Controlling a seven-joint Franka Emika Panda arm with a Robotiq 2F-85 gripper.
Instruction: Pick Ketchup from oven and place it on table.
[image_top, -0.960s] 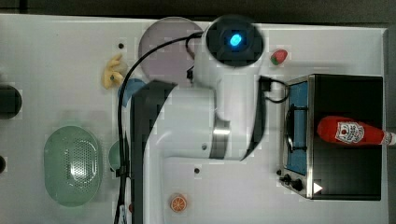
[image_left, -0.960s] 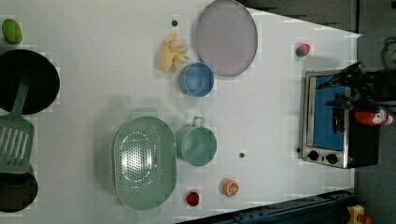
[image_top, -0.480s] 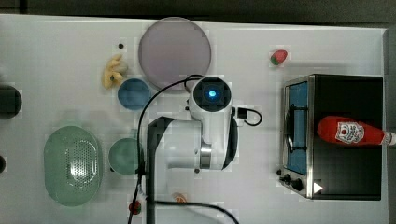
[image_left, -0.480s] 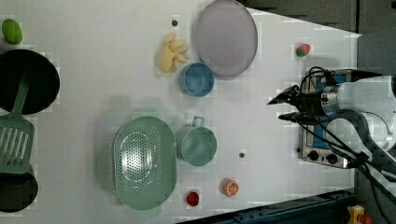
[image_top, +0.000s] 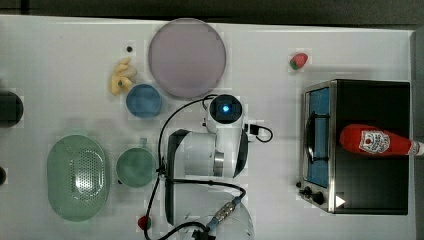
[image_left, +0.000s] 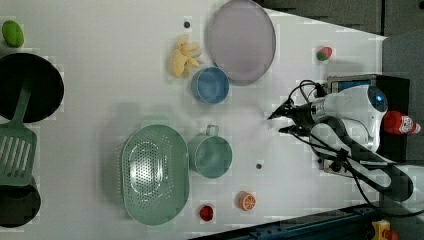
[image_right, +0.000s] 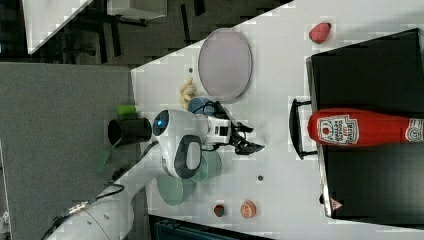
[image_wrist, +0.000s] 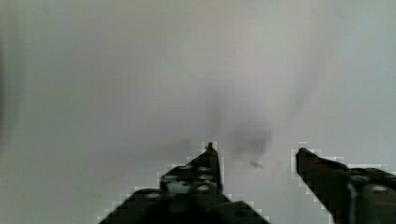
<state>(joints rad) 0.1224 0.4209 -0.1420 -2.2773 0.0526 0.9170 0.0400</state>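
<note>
Red and lying on its side, your ketchup bottle (image_top: 372, 140) rests on top of the black oven (image_top: 372, 105), its white cap pointing toward the top view's right edge. Your gripper (image_left: 276, 121) hangs over the bare white table (image_top: 60, 55), well apart from the bottle, between the oven's glass door and the green mug (image_left: 212, 155). You can see its two dark fingers (image_wrist: 205, 163) spread wide with nothing between them, only tabletop beyond. The bottle's white label carries a red emblem; any lettering on it is too small for you to read. Its neck tapers toward the cap.
</note>
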